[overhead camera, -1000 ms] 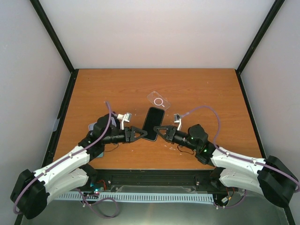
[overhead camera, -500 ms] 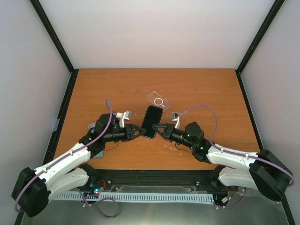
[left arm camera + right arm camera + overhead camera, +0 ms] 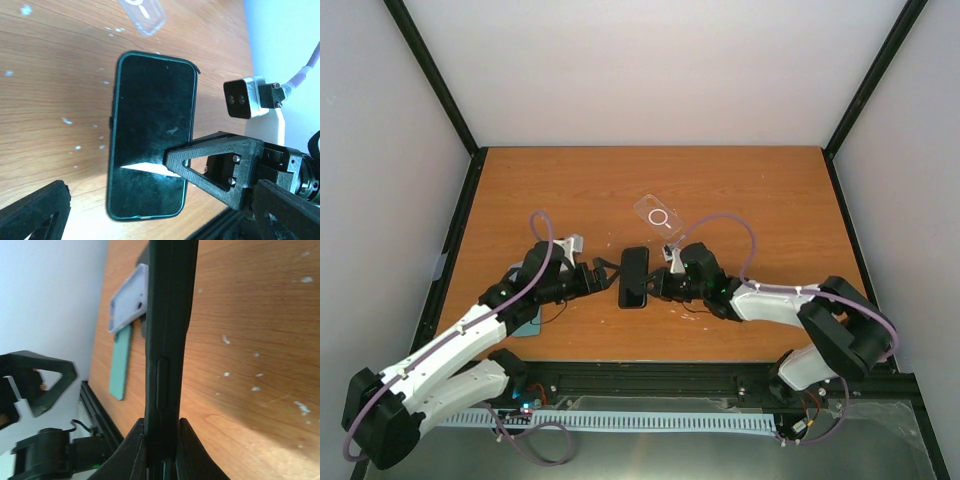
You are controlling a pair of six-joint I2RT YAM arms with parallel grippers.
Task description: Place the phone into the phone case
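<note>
**Left pincer let go, phone left with the right**

Since the earlier frame the left pincer (image 3: pixel 604 272) had sprung wide and backed off the phone (image 3: pixel 150 125). The phone itself had drawn a little further nearward from the phone case (image 3: pixel 657 214) and looked foreshortened from above, probably tipped up.

The right pincer (image 3: pixel 162 440) was clamped across the phone's thickness at one long edge, carrying it alone. The left stood empty, nearward and left of the case. The case lay flat on the worktop (image 3: pixel 750 190), just beyond the phone but clear of it.

To seat the phone well, the right grip should probably stay firm at that edge while the phone is levelled above the case. One end should enter first. The clear case looked light and likely to skid, so the free left pincer would best pin its rim before any pressing.
</note>
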